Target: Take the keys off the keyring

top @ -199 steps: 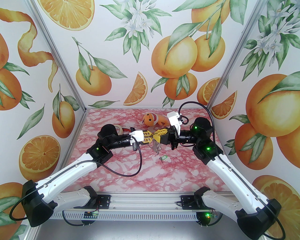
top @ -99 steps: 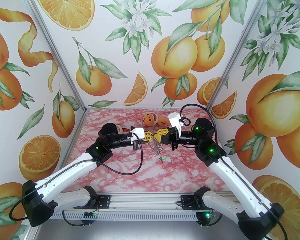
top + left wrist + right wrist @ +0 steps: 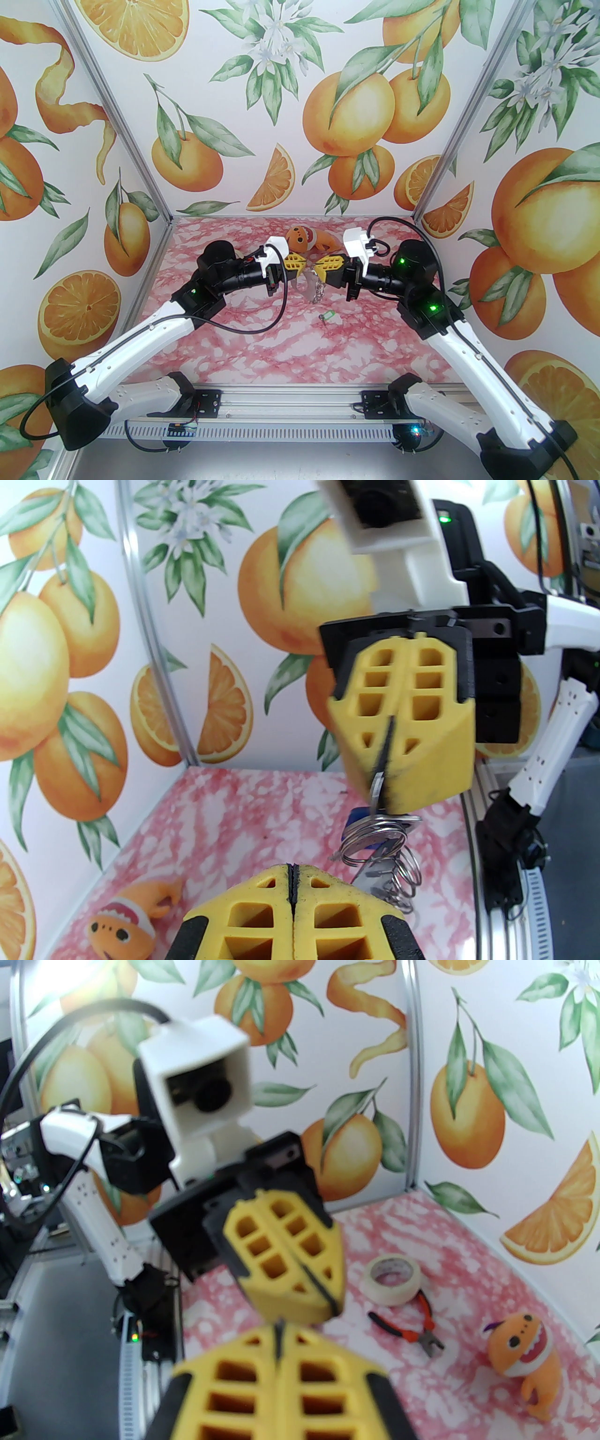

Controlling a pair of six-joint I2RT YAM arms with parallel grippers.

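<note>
Left gripper (image 3: pixel 303 266) closed, pulled back from right gripper (image 3: pixel 320 268), which clamps keyring (image 3: pixel 377 831) (rings dangling below).

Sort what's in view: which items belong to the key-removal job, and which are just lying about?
Job:
- keyring
- blue key tag, at its rings
- green key tag, lying loose

Lying about:
- tape roll
- red-handled pliers
- orange plush toy

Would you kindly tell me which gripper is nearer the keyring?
Right. The right gripper holds the keyring, rings dangling below; the left gripper, shut, faces it close by without touching.
</note>
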